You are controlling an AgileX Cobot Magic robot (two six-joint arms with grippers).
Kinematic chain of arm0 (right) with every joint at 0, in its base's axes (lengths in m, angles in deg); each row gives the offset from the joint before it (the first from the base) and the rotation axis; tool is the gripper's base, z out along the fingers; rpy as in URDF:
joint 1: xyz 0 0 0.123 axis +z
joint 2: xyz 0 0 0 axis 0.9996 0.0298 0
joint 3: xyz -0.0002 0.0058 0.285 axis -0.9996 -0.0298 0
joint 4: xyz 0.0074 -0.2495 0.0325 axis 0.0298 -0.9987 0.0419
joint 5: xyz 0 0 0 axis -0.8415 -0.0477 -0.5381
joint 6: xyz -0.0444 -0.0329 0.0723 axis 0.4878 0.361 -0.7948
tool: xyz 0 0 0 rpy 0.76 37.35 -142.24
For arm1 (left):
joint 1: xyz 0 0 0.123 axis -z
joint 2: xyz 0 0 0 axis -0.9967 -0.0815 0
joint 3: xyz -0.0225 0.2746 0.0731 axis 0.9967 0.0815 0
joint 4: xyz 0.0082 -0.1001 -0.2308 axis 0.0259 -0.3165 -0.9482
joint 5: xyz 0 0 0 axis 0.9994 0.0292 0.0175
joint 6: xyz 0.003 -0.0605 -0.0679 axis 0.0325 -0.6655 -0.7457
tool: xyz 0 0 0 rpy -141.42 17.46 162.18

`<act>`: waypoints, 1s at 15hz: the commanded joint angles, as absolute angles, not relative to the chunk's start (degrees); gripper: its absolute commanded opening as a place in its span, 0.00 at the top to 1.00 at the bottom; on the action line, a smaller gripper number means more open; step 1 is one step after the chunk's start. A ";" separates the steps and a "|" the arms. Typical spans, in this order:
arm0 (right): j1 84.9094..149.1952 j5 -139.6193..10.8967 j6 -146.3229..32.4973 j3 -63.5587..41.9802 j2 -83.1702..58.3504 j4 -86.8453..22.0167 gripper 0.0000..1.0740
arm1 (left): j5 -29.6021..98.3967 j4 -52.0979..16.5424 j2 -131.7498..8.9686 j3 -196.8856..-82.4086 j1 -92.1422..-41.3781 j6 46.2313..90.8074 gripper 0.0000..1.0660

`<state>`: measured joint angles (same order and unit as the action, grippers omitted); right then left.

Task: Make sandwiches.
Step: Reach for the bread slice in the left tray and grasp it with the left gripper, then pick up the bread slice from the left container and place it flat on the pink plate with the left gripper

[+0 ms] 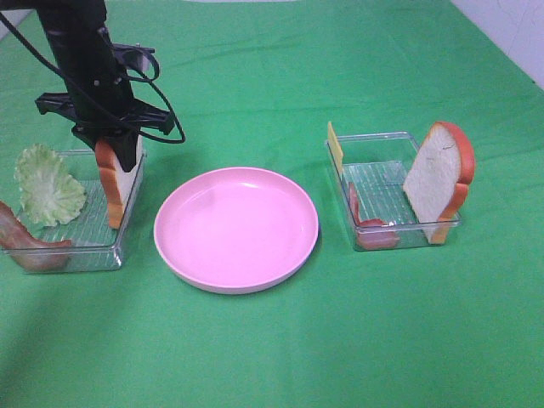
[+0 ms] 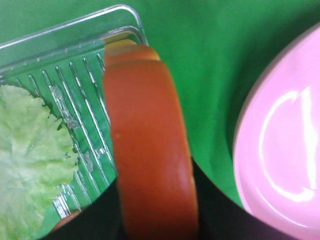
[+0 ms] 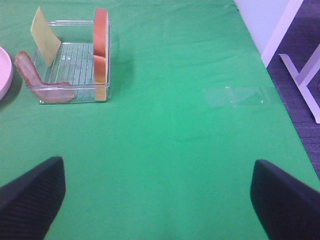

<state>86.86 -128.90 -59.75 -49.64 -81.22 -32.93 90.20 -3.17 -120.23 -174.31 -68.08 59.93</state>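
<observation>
My left gripper [image 1: 117, 144] is shut on a bread slice [image 1: 119, 183], which stands on edge at the right end of the left clear tray [image 1: 85, 248]. In the left wrist view the orange-brown crust [image 2: 150, 150] fills the gap between the dark fingers [image 2: 215, 215]. A lettuce leaf [image 1: 47, 183] and a bacon strip [image 1: 25, 242] lie in the same tray. The right tray [image 1: 378, 174] holds a second bread slice [image 1: 440, 178], a cheese slice [image 1: 336, 146] and bacon [image 1: 370, 225]. My right gripper [image 3: 160, 200] is open and empty over bare cloth, well short of that tray [image 3: 75, 60].
A round pink plate [image 1: 236, 228] sits between the two trays with nothing on it. The green cloth covers the table. In the right wrist view the table edge, the floor and a white frame [image 3: 300, 65] show beyond it.
</observation>
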 commanded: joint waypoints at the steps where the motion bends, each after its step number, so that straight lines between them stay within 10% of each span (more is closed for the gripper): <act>1: 86.74 -128.27 -60.44 -49.64 -81.05 -33.04 0.10 | 89.97 -3.97 -120.06 -174.48 -68.14 57.69 0.94; 11: 86.74 -128.27 -60.44 -49.64 -81.05 -33.04 0.10 | 96.22 0.27 -113.42 -174.54 -68.31 54.48 0.94; 15: 86.74 -128.27 -60.44 -49.64 -81.05 -33.04 0.10 | 96.74 -10.96 -107.40 -174.48 -68.31 55.80 0.94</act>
